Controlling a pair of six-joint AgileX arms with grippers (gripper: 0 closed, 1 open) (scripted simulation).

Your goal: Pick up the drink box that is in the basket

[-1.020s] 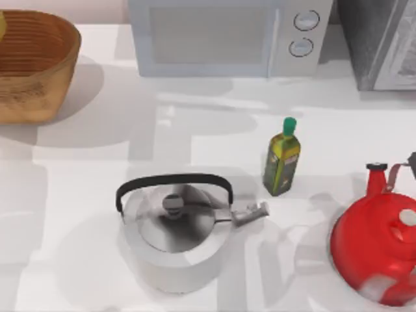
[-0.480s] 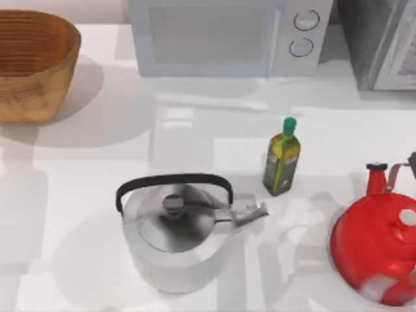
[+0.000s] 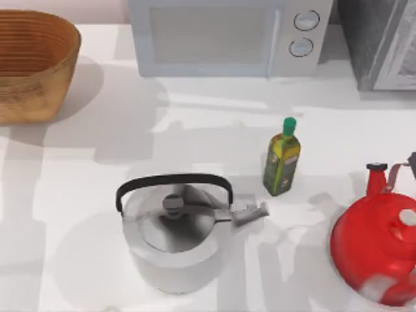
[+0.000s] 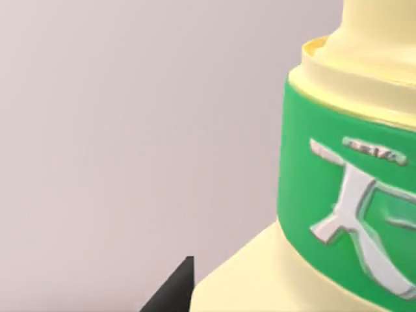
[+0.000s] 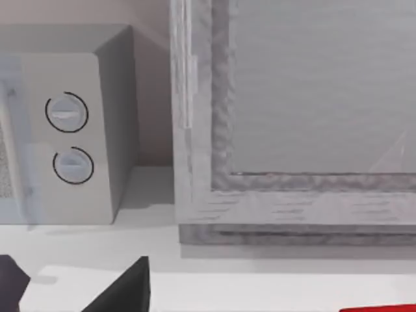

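1. Gone since 1.0 s ago: the pale yellow sliver at the top view's left edge, over the basket point(image 3: 32, 65) rim. Shadows on the table point(image 3: 78, 195) have shifted too.
2. Microwave point(image 3: 227, 36) sits at the back centre, with the grey appliance point(image 3: 383, 42) at back right.
3. The basket is at back left, upright on the table.
4. Silver kettle point(image 3: 174, 234) is at front centre, red kettle point(image 3: 377, 253) at front right.
5. Green bottle point(image 3: 281, 159) stands upright between the two kettles, nearer the back.
6. Drink box point(image 4: 338, 195) (cream, green band) looms right at the left wrist camera, with a plain pale wall behind it.
7. Left gripper point(image 4: 174, 294) is just beside the box; can't tell its grip state.
8. Right gripper point(image 5: 68, 286) is spread, holding nothing, and faces the microwave and the grey appliance.
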